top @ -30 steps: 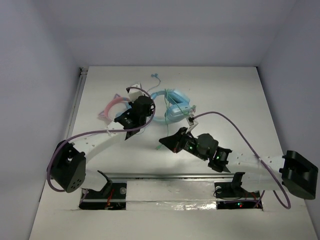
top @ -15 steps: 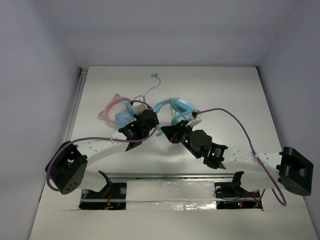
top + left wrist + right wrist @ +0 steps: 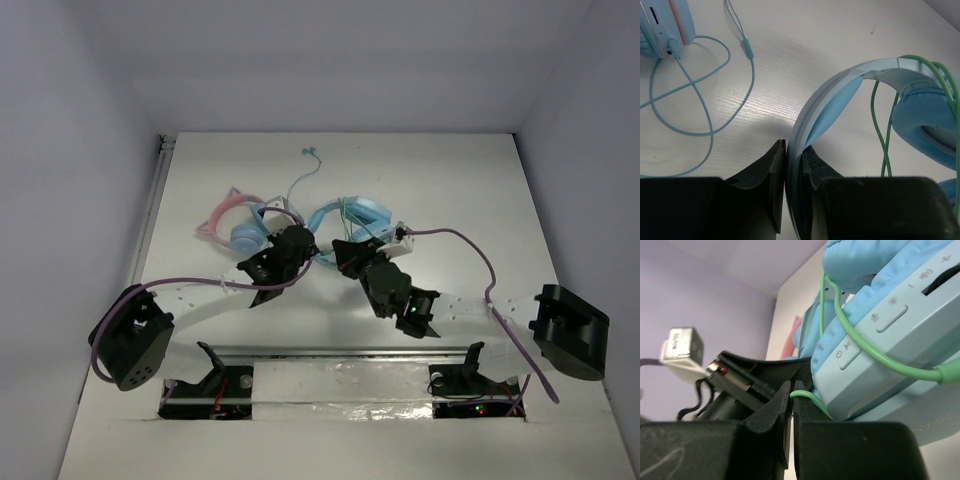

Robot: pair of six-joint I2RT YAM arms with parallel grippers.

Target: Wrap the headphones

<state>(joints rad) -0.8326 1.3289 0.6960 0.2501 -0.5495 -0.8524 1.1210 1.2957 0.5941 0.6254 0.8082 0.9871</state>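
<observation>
Your left gripper [image 3: 792,150] is clamped on the blue headband of the headphones [image 3: 840,87]. The band is pinched edge-on between the two fingers and arches away to the right of them, toward a padded cup lying on the white table [image 3: 450,180]. The hold looks like an anchor, pinning the frame so it cannot slide while the cord is drawn around it.

Your right gripper [image 3: 792,390] has its fingers pressed together on the thin green cable [image 3: 875,357]. The cable leaves the fingertips and bends down out of sight below the button face of a cup just above and to the right of them. That pinch seems meant to lead the cord on its next pass.

The count:
- One light-blue pair of headphones sits between your two grippers, which are close together on either side of it.
- One green cable runs around that pair, with at least three strands lying over the band where it meets the cup, beyond and right of the left fingers.
- One second pair, the pink-banded cat-ear headphones [image 3: 235,215], sits beyond and left of the left gripper.
- That second pair has its own pale-blue cord [image 3: 705,100], which loops loose on the table, near the left fingers but apart from them.
</observation>
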